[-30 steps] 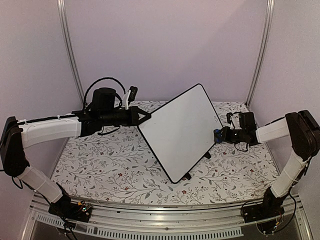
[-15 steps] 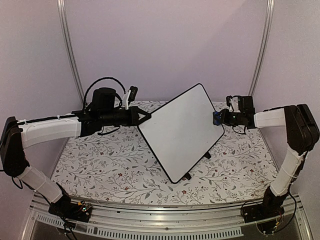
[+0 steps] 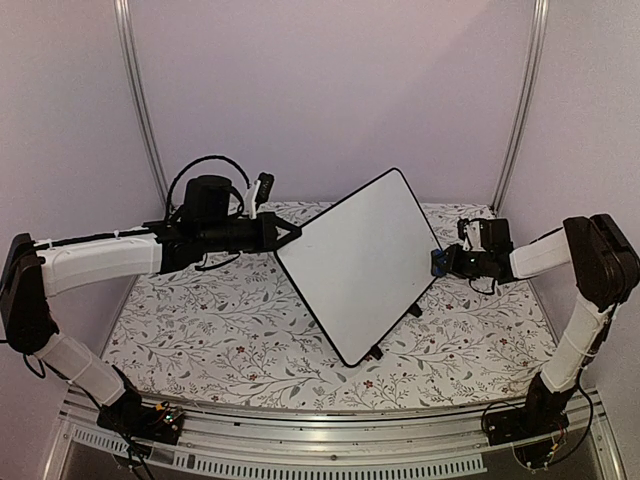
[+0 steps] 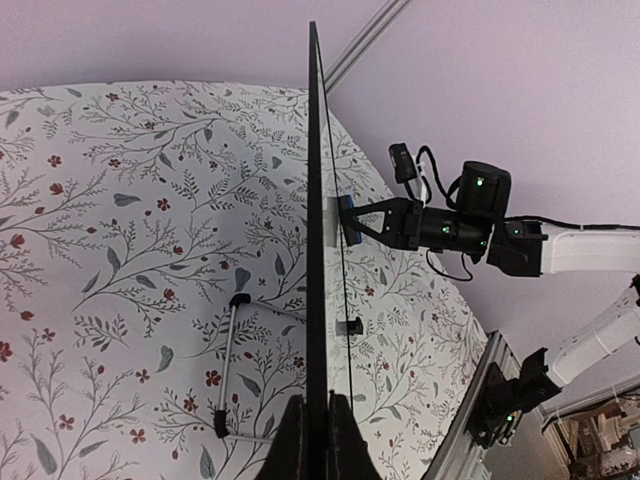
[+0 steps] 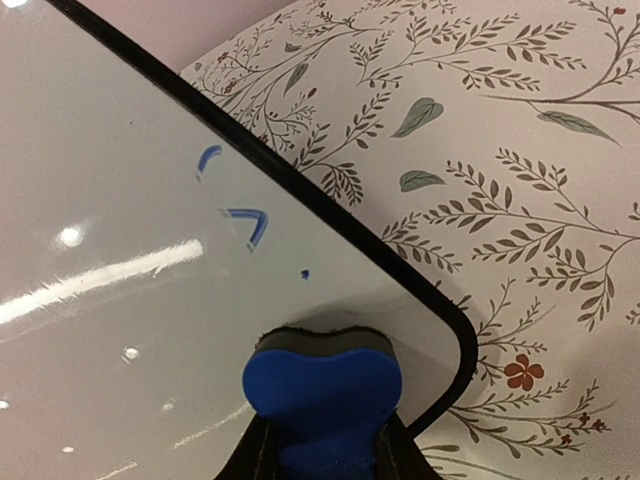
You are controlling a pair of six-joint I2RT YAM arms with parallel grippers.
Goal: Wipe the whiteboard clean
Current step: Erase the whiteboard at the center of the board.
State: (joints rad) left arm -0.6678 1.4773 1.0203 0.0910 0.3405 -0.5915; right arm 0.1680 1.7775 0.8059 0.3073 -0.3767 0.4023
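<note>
The whiteboard [image 3: 362,262] stands tilted on edge over the floral table, white with a thin black rim. My left gripper [image 3: 292,234] is shut on its left corner; in the left wrist view the board's edge [image 4: 316,250] runs up from between my left gripper's [image 4: 317,440] jaws. My right gripper [image 3: 438,264] is shut on a blue eraser [image 5: 322,395] and presses it against the board [image 5: 130,280] near its rounded corner. A few small blue marker marks [image 5: 245,222] remain on the board just above the eraser.
The floral tablecloth [image 3: 220,330] covers the table. A folding wire stand [image 4: 228,370] lies behind the board. Metal frame posts [image 3: 140,100] and lilac walls enclose the back and sides.
My right gripper with the eraser moved up along the board's right edge, then came back down to the right corner. The left arm and board stayed still.
</note>
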